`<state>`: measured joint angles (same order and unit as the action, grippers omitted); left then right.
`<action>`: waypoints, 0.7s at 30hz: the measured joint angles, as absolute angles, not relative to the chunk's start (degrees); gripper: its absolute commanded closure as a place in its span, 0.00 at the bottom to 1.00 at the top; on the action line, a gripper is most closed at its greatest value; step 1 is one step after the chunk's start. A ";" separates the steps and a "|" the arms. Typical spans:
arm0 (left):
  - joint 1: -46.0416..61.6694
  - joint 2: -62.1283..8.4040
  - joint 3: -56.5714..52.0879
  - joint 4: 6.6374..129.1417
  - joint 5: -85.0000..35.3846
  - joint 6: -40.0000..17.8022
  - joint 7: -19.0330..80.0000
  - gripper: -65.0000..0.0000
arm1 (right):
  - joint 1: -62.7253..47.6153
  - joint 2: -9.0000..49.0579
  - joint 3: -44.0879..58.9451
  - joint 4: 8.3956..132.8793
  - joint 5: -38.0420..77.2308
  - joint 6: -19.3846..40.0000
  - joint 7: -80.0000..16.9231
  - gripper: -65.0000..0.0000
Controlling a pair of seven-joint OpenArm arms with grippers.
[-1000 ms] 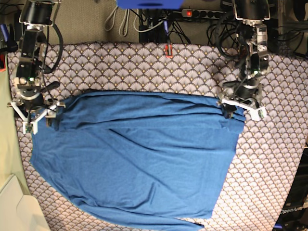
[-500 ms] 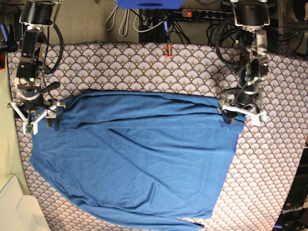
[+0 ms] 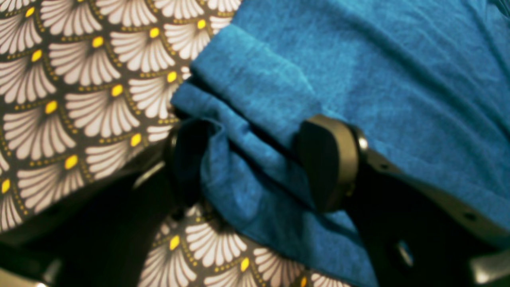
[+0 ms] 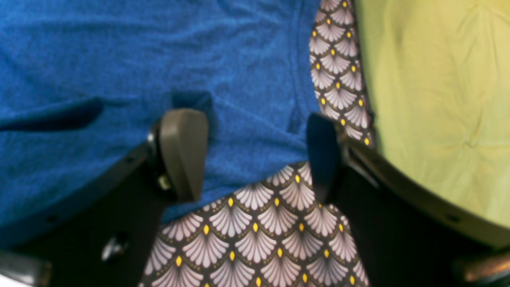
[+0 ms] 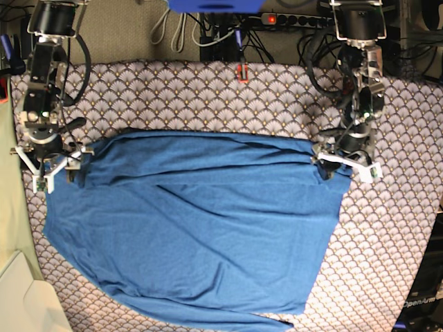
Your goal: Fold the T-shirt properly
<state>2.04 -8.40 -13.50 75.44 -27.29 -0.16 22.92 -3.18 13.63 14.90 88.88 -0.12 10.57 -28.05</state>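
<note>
grey scallop-patterned tablecloth covers the whole work surface, and on it we see the t-shirt, a large plain blue knit, spread wide between our two arms, its upper edge folded over into a thick band.

nearest to us in the left wrist view, the left gripper has its fingers spread, with a bunched, layered corner of the t-shirt lying between them. one dark pad rests against the folded cloth on its outer side; the other finger is half hidden behind a drooping fold, so we cannot tell whether it presses the fabric. beyond the fingertips the rolled edge runs away over the tablecloth, whose white fans and yellow dots show beside and below the fingers.

in the right wrist view, the right gripper also stands with fingers apart. the hem of the t-shirt ends just between the two pads; one pad lies over the blue cloth, the other sits at the cloth's edge over the tablecloth. nothing is pinched there. past that outer finger lies a pale yellow-green sheet.

farther off, the base view shows the left gripper at one end of the folded band and the right gripper at the other, and behind the table a power strip among cables.
</note>
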 measured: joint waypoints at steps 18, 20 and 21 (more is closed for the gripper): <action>2.17 -8.43 -13.50 75.31 -27.29 -0.19 23.59 0.99 | -4.78 14.57 14.63 84.82 0.01 10.66 -25.30 0.37; 2.17 -8.45 -13.50 75.35 -27.29 -0.21 23.57 0.99 | -5.80 14.72 14.74 84.55 -0.19 10.55 -23.05 0.37; 2.17 -8.56 -13.50 75.37 -27.24 -0.19 23.68 0.99 | -6.28 14.74 14.72 84.51 -0.14 10.55 -22.44 0.37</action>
